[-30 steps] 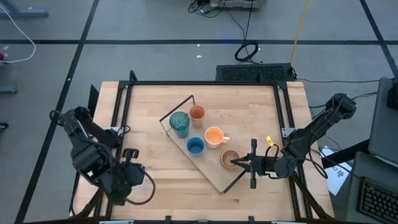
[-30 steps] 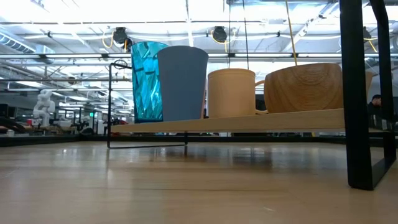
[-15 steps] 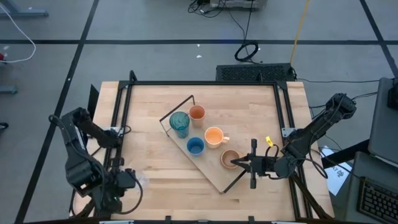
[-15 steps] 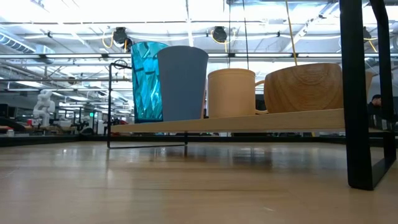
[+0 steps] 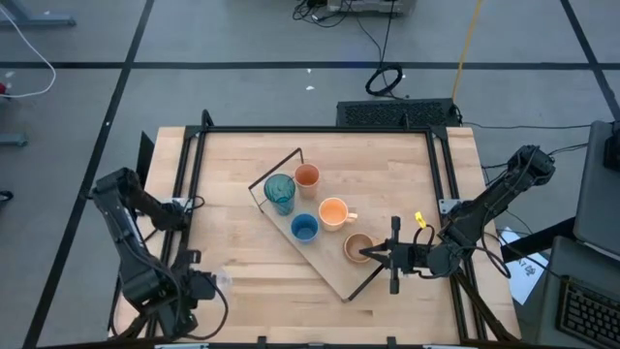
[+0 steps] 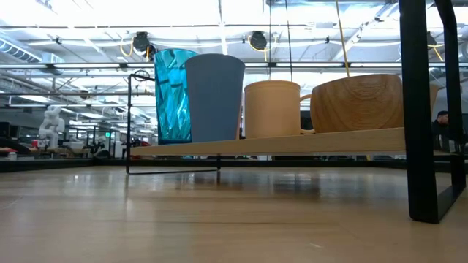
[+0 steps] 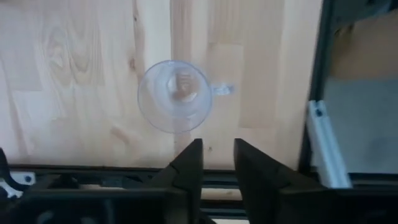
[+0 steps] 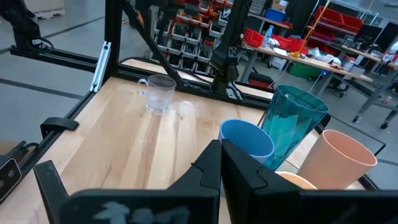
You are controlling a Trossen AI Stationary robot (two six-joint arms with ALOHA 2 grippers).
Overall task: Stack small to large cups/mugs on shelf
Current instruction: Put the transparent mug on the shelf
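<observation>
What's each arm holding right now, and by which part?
Nothing is held. The left gripper hangs above the clear glass with its fingers apart, not touching it. The right gripper is shut on nothing beside the tan mug on the shelf.

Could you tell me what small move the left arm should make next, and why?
Probably lower the left claw onto the tiny clear glass and close on it. The glass stands alone on the table, off the shelf where the other five cups already sit, and the claw hangs just beside it, fingers slightly apart. The right claw waits by the tan mug.
</observation>
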